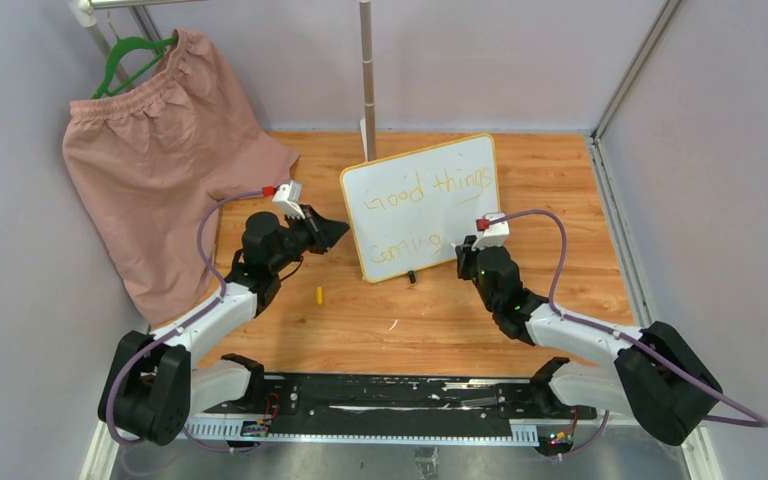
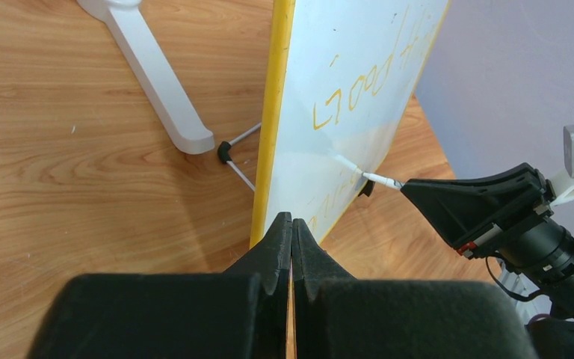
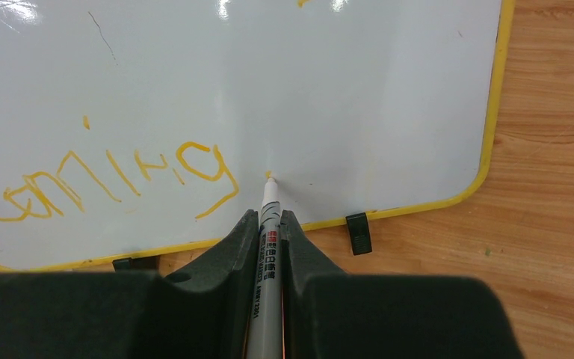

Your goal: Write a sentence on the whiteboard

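Right fingers (image 3: 241, 243) grip a marker (image 3: 270, 217) touching the whiteboard (image 3: 381, 90). Left fingers (image 2: 280, 241), closed and empty, sit by its edge. Pink shorts (image 1: 150, 170) hang behind.

On my feed the tabletop (image 1: 560, 200) is warm wood-grain laminate with a few pale flecks and scuffs. Plain lilac-grey walls (image 1: 520, 60) close it in at the back and on both sides, and a slanted aluminium strut (image 1: 636, 70) runs up the right corner. A metal pole (image 1: 367, 70) stands upright at the back edge, with a white foot (image 2: 157, 75) lying flat on the wood. On the left I see a pink garment (image 1: 150, 190) hanging from a green hanger (image 1: 125, 45). The light is even and soft, and the shadows are faint.
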You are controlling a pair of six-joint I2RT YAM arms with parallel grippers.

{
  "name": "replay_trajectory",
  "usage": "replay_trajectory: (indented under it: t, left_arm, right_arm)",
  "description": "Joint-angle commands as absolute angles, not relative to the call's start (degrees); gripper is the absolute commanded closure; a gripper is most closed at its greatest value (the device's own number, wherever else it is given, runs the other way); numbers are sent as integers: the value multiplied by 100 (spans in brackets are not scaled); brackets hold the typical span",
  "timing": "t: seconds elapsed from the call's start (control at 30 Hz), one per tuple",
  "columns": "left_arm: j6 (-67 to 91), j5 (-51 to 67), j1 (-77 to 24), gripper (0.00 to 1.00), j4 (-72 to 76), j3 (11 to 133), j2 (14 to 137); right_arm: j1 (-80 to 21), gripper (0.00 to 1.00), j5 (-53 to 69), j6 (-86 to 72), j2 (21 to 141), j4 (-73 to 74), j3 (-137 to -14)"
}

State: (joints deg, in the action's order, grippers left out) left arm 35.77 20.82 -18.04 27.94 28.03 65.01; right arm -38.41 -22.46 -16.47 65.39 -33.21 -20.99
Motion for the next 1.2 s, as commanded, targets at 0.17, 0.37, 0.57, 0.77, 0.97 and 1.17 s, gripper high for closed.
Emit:
replay_trajectory:
  t: [0.17, 0.37, 0.57, 0.77, 0.97, 1.17]
  left_arm:
    - [3604, 2153, -1749, 100, 2944, 2795, 6475]
    - [3604, 2146, -1749, 100, 2944, 2795, 6453]
    - [3611, 2123, -1749, 100, 2944, 2778, 6412]
    - [3614, 2084, -1749, 100, 2944, 2739, 6273]
    - [3598, 1857, -1749, 88, 2466, 2806, 5875]
    - [3464, 976, -1742, 73, 1050, 2891, 4778]
  right_arm:
    - [-3740, 100, -2274, -1730, 6377, -3228, -2028]
    - [-3737, 100, -2260, -1719, 6136, -3099, -2079]
    - [-3744, 100, -2065, -1729, 5683, -2691, -2273]
    - [-3753, 100, -1683, -1732, 5025, -1903, -2545]
    - [-3762, 100, -1019, -1617, 4111, -856, -2792]
    - [-3773, 100, -466, -1514, 3373, 50, -3084]
